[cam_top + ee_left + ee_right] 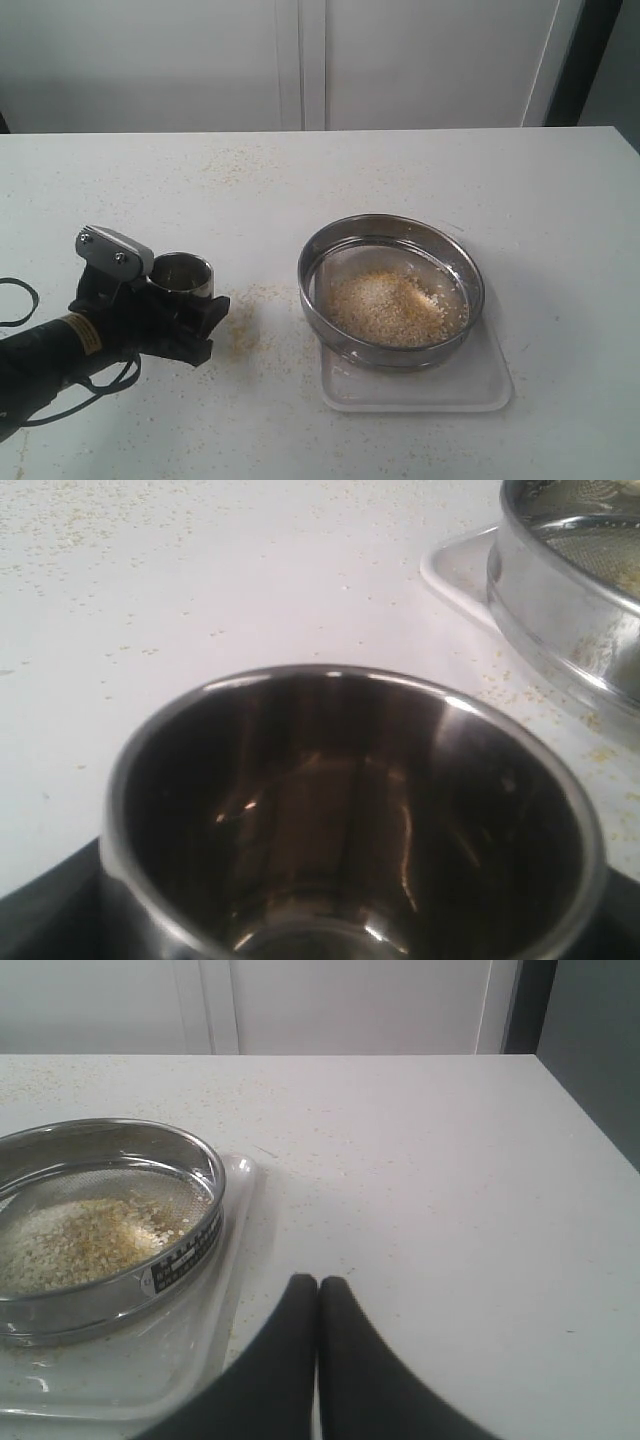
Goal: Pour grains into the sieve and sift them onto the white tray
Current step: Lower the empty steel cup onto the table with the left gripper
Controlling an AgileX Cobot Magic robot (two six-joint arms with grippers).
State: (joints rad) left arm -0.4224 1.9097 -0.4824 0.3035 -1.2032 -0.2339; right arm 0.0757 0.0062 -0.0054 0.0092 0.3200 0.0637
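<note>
The grains (388, 308) lie in a heap in the sieve (392, 219), which sits on the white tray (482, 388). The right gripper (318, 1295) is pinched shut on nothing, just beside the tray, so it looks the nearer one for shaking. The left gripper (185, 300) hugs an empty cup (184, 273) that stands upright, well apart from the sieve on its other side.

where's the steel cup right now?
Exterior view, left side: the steel cup stands upright in the left end effector, apart from and left of the sieve, which sits on the white tray.
</note>
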